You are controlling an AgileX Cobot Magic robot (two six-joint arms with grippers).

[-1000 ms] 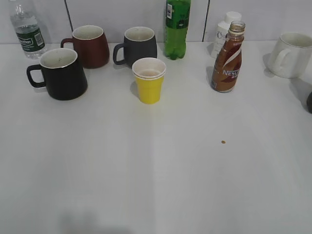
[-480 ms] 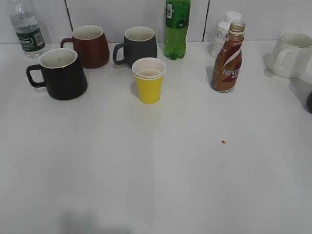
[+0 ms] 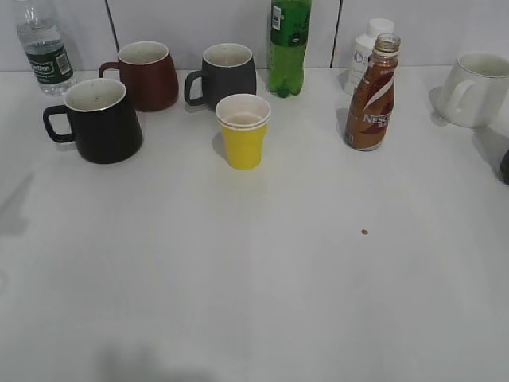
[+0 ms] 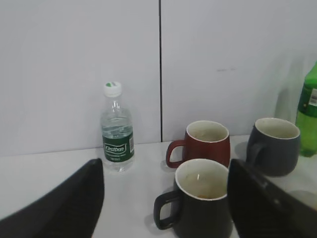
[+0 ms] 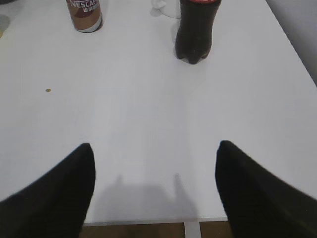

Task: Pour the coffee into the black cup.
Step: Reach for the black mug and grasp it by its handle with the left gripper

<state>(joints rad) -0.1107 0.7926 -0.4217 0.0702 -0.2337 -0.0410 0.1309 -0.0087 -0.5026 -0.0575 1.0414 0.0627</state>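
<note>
The black cup [image 3: 102, 121] stands at the left of the white table, empty inside; it also shows in the left wrist view [image 4: 202, 201]. The brown Nescafe coffee bottle [image 3: 372, 97] stands uncapped at the right; its base shows in the right wrist view [image 5: 84, 13]. My left gripper [image 4: 166, 198] is open and empty, its fingers to either side of the black cup and short of it. My right gripper [image 5: 154, 186] is open and empty above the table's front edge. Neither gripper shows in the exterior view.
A red mug [image 3: 147, 74], a grey mug [image 3: 227, 74], a yellow paper cup [image 3: 243, 130], a green bottle [image 3: 289, 44], a water bottle [image 3: 44, 48], a white bottle [image 3: 364, 46] and a white mug [image 3: 475, 87] stand around. A dark cola bottle [image 5: 197, 30] stands at the right.
A shadow has appeared at the left edge of the table in the exterior view. The objects have not moved.
</note>
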